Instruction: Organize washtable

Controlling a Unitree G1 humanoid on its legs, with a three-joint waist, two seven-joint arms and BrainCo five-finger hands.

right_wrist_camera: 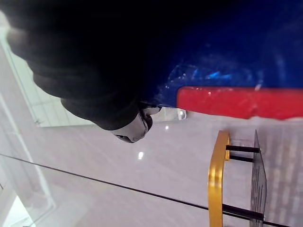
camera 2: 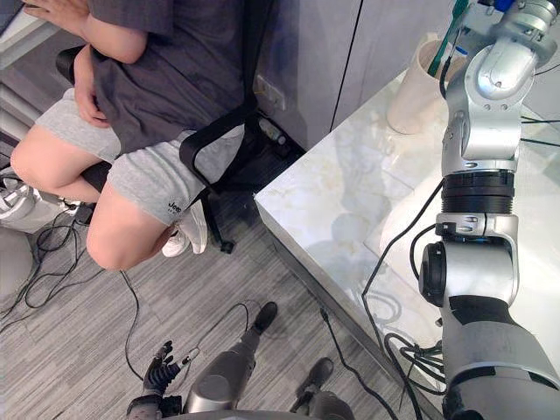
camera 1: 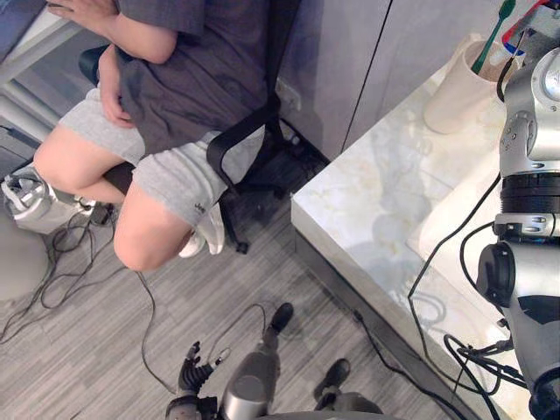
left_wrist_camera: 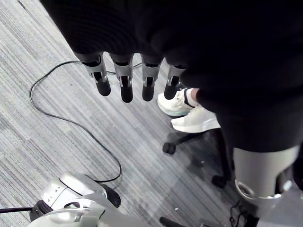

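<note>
At the far end of the marble surface [camera 1: 376, 201] a pale cup [camera 1: 457, 87] stands with a green toothbrush [camera 1: 493, 35] in it, and the right arm reaches up beside it. Close against the right hand [right_wrist_camera: 94, 80], in its wrist view, lies a blue thing [right_wrist_camera: 222, 61] with a red band, near a gold bar [right_wrist_camera: 215, 179]; whether that hand grips it I cannot tell. The step looks like handling the blue thing near the cup, so the arm should go slowly, keep clear of the cup, and set the thing down upright, well in from the edge. The left hand [left_wrist_camera: 125, 80] hangs over the floor [left_wrist_camera: 57, 118], fingers straight, holding nothing. A person [camera 1: 175, 96] sits on a chair [camera 1: 241, 144] just beside the surface, so wide swings that way are best avoided.
</note>
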